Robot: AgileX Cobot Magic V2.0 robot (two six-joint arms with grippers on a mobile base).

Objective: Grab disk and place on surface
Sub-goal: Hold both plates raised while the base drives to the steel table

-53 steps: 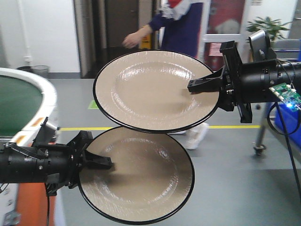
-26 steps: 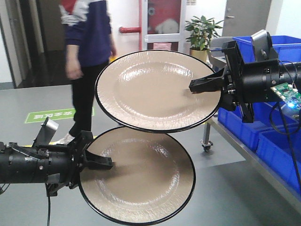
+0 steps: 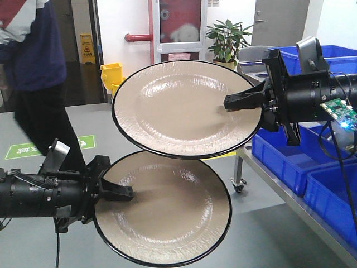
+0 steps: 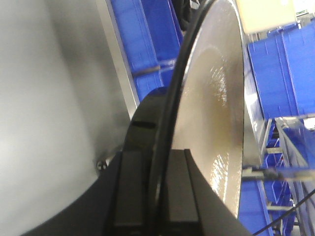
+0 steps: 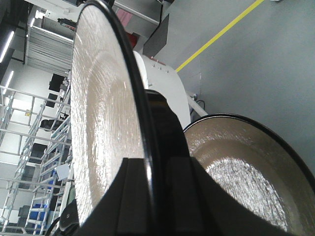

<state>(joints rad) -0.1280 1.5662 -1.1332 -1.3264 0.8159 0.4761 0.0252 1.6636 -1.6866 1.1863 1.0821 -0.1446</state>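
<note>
The left arm reaches in level from the left edge, and the left gripper [image 3: 120,194] has its jaws clamped over the rim of the lower disk [image 3: 167,209], a beige plate with a black edge held in mid-air. The right arm comes in level from the right, higher up, and the right gripper [image 3: 237,102] pinches the rim of the upper disk [image 3: 178,109], also aloft. Both disks face the front camera. Their rims overlap there, and whether they touch cannot be told. Each gripper's rear finger is hidden behind its disk. The lower disk's bottom edge reaches the frame border. Blue bins [image 3: 290,162] sit behind the right arm.
</note>
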